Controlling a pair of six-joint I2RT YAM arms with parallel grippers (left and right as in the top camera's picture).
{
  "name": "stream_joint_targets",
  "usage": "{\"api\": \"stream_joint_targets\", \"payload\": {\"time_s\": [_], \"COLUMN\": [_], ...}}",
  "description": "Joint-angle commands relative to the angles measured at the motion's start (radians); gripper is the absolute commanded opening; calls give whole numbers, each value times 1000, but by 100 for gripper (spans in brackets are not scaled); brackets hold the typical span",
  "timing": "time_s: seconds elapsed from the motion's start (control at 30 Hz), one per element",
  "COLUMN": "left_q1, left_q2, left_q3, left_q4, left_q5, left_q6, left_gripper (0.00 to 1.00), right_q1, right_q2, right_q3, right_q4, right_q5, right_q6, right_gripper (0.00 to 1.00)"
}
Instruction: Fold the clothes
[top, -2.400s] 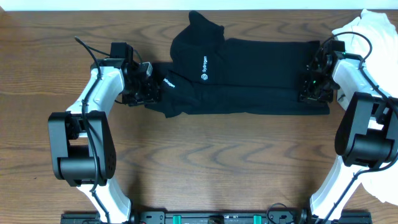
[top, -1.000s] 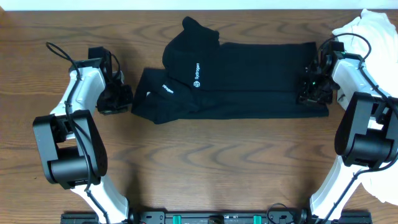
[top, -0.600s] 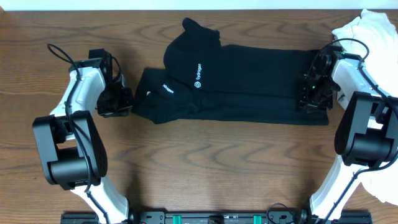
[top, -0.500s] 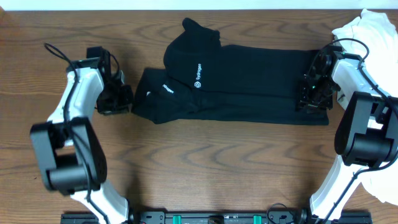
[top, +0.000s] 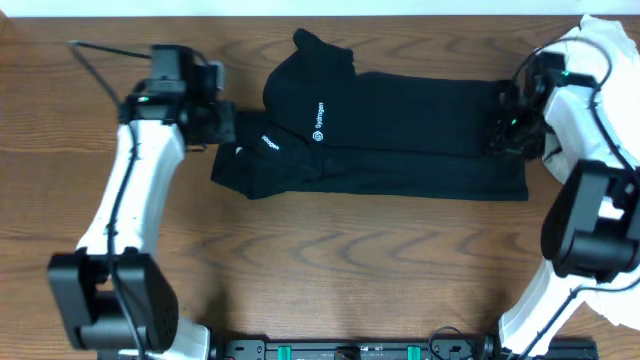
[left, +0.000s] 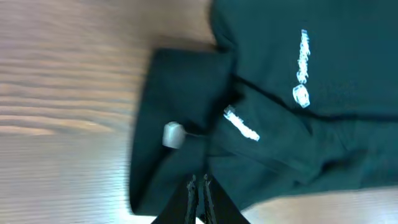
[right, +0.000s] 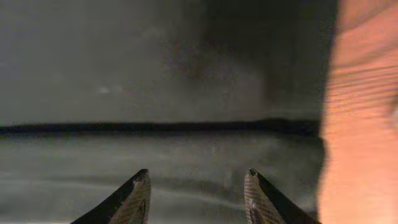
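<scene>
The clothes, a black T-shirt with a small white logo, lie folded into a long strip across the far half of the table. A bunched part rises at the strip's top left. My left gripper hovers over the strip's left end. Its fingers are shut with nothing between them, above the black fabric near white lettering. My right gripper is at the strip's right end. It stands open over dark cloth, holding nothing.
White garments are piled at the right edge of the table, behind and beside the right arm. Bare wooden tabletop lies in front of the shirt. Wood shows just right of the right gripper.
My left arm has risen and swung toward the far side, bringing its shut gripper over the shirt's left end. My right gripper has shifted slightly farther and opened wider. The shirt's left part has shifted left and nearer.
</scene>
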Motion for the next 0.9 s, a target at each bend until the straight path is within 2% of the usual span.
{"api": "stream_joint_targets", "payload": {"time_s": [0.0,0.2,0.5,0.73,0.87], "left_q1": [-50,-70,-71,-75,-75], "left_q2": [58,176,286,362,390], "left_q3": [-9,-33,-33,-34,-34], "left_q4": [-23,-22,14,-16,-85], "left_q5": [5,5,6,25,24], "left_q6": [26,26,26,25,25], "left_gripper": [8,6,6,6,6], "right_q1": [8,8,8,8,5], "right_q2": [-48,-45,-45,-45,-45], "right_q3": [22,-59,-241,-361,-420], "right_q4": [-23,10,211,335,360], "right_q5": [4,48,56,57,57], "right_q6": [6,6,6,6,6], "right_gripper": [47,47,48,48,51]}}
